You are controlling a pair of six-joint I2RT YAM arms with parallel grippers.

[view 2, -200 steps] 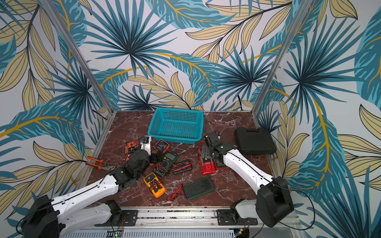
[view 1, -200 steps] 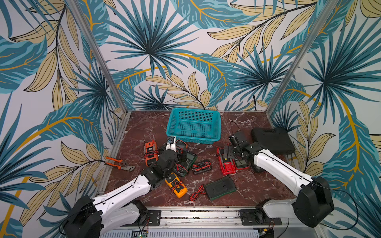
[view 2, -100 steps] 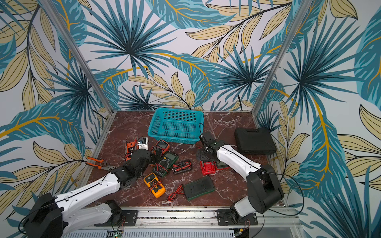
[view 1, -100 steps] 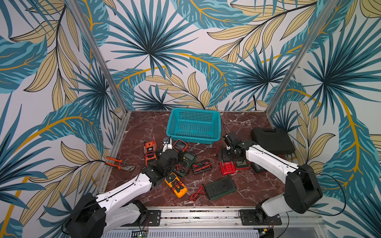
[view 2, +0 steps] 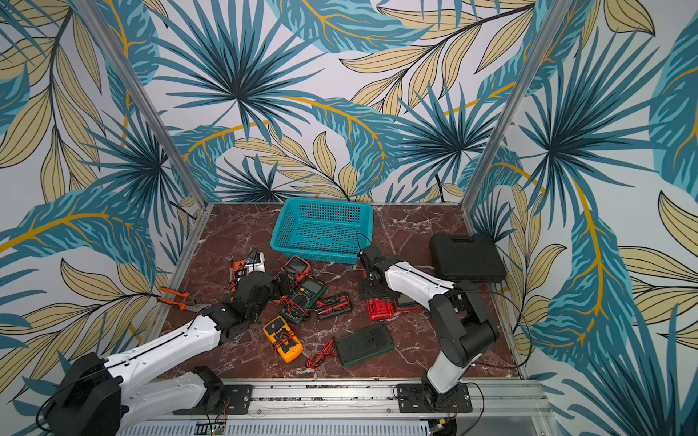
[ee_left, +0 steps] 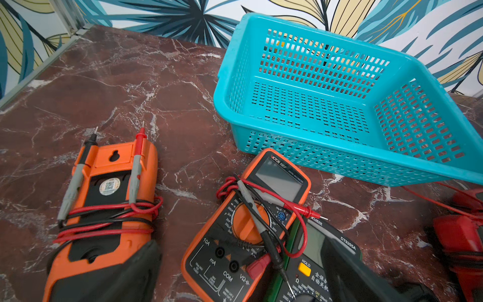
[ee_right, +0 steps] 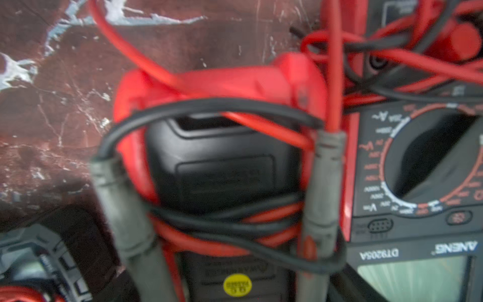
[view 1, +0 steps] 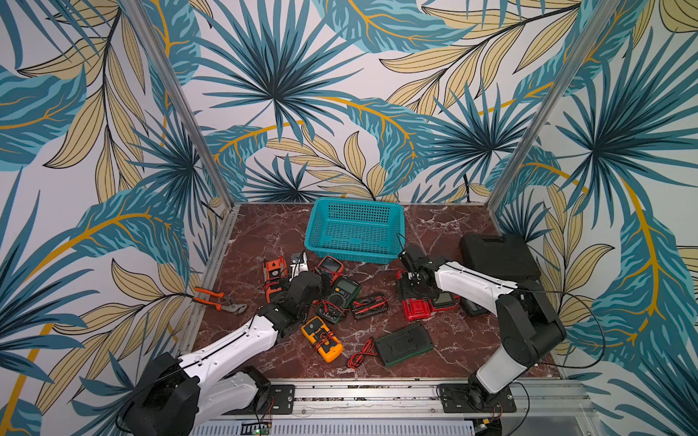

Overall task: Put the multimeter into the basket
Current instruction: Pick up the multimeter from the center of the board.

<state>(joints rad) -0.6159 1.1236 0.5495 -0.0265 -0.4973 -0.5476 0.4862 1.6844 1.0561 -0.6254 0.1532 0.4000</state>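
The teal basket (view 1: pixel 351 247) (view 2: pixel 321 249) (ee_left: pixel 287 128) stands empty at the back middle. Several multimeters lie in front of it. My right gripper (view 1: pixel 413 287) (view 2: pixel 372 287) points down onto a red multimeter (view 1: pixel 415 311) (ee_right: pixel 222 170) that lies face down and is wrapped in its leads. The jaws straddle it, and contact does not show. My left gripper (ee_left: pixel 239 285) (view 1: pixel 321 279) is open low over an orange-and-black multimeter (ee_left: pixel 245 235) (view 1: pixel 330 266). A green multimeter (ee_left: pixel 313 251) (view 1: pixel 340 298) lies under one finger.
An orange multimeter (ee_left: pixel 109 196) lies face down on the left. A yellow one (view 1: pixel 323 339), a small black one (view 1: pixel 370 305), a green-black flat device (view 1: pixel 404 343) and loose red leads (view 1: pixel 360 355) lie nearer the front. Black hard case (view 1: pixel 498 256) at the right, pliers (view 1: pixel 219 300) at the left edge.
My right gripper has shifted left and settled over the red multimeter, and that arm's elbow has swung inward. The left arm has barely moved.
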